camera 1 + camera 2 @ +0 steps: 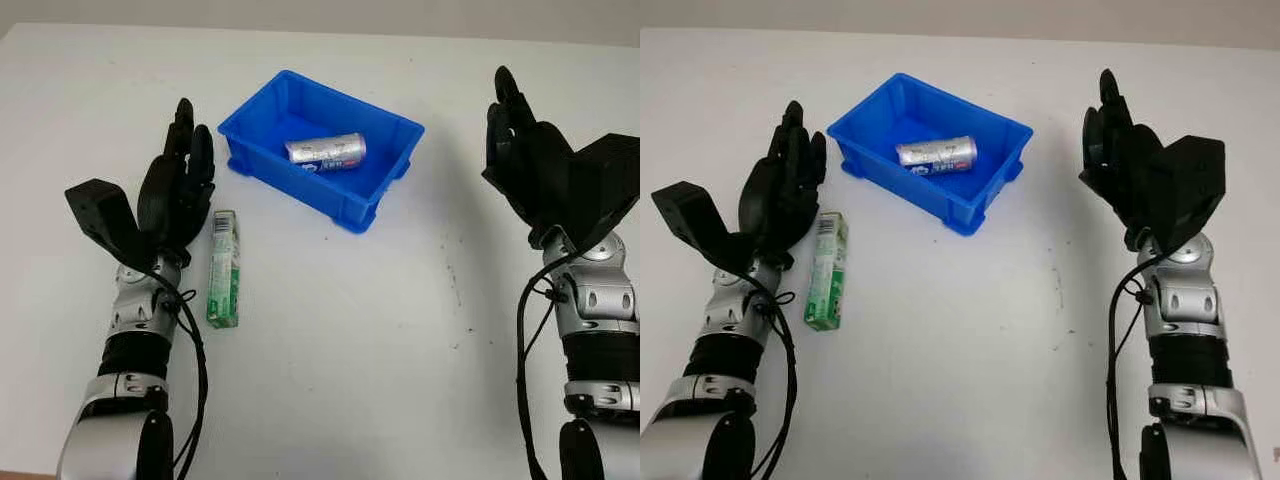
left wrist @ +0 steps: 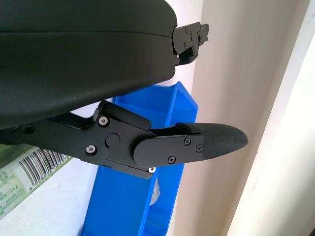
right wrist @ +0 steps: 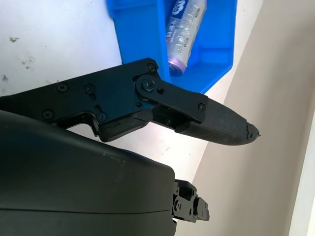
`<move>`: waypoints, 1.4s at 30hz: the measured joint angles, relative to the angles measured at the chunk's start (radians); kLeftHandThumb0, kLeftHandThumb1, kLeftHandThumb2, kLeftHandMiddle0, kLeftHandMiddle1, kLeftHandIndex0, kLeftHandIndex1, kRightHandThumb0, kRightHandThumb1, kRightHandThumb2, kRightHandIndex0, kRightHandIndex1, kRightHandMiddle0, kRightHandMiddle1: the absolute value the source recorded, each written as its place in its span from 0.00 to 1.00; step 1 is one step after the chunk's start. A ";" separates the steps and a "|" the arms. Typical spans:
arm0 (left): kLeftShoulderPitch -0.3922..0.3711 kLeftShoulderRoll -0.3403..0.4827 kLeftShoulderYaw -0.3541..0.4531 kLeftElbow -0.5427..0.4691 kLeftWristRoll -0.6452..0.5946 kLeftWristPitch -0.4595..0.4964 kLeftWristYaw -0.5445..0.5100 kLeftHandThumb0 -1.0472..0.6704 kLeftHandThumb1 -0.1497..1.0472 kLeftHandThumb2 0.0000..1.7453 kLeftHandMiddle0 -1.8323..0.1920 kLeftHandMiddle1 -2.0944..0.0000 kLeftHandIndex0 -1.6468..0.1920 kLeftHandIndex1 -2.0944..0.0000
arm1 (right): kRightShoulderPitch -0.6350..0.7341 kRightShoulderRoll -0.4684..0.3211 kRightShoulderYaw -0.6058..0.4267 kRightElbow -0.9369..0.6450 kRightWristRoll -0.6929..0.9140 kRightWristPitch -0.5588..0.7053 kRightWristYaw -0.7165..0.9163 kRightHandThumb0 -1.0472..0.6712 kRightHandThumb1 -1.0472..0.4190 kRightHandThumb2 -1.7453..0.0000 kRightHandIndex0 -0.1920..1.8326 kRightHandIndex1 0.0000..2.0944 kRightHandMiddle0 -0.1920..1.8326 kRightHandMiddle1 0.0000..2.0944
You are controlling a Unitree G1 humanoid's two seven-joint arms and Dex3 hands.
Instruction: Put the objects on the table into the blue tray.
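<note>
From the head camera, a blue tray [image 1: 372, 199] of smooth moulded plastic sits on the white table [image 1: 350, 340], a silvery can [image 1: 325, 150] lying on its side inside. A slim green and white carton [image 1: 224, 268] lies flat on the table just beside the left hand [image 1: 175, 195], which is open and holds nothing. The right hand [image 1: 530, 160] hangs open, well right of the tray

The left wrist camera shows a textured black fingertip [image 2: 216, 141] before the tray's wall [image 2: 118, 206]

The right wrist camera shows the can's crinkled label [image 3: 184, 29]
</note>
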 measured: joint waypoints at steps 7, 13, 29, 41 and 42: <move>0.000 0.091 -0.006 -0.059 0.017 -0.009 -0.093 0.16 1.00 0.26 0.97 0.98 0.97 0.98 | 0.005 0.019 0.000 -0.004 0.004 0.011 -0.017 0.15 0.00 0.54 0.00 0.00 0.00 0.00; -0.013 0.257 -0.024 -0.077 0.038 -0.063 -0.306 0.17 1.00 0.15 0.93 0.97 0.92 0.97 | 0.005 0.020 0.000 -0.001 0.007 0.003 -0.008 0.15 0.00 0.55 0.00 0.00 0.00 0.00; -0.046 0.553 -0.179 -0.116 0.504 -0.590 -0.252 0.46 0.87 0.04 0.85 0.98 0.82 0.98 | 0.004 0.025 0.006 0.035 -0.004 -0.027 0.001 0.15 0.00 0.55 0.00 0.00 0.00 0.00; -0.160 0.761 -0.371 -0.051 1.364 -1.030 0.476 0.64 1.00 0.26 0.89 0.98 0.86 0.99 | -0.017 0.025 0.009 0.062 -0.003 -0.030 0.018 0.16 0.00 0.55 0.00 0.00 0.00 0.00; -0.167 0.779 -0.403 -0.065 1.440 -1.014 0.556 0.64 1.00 0.25 0.88 0.98 0.86 0.98 | -0.018 0.026 0.009 0.068 -0.001 -0.031 0.020 0.16 0.00 0.55 0.00 0.00 0.00 0.00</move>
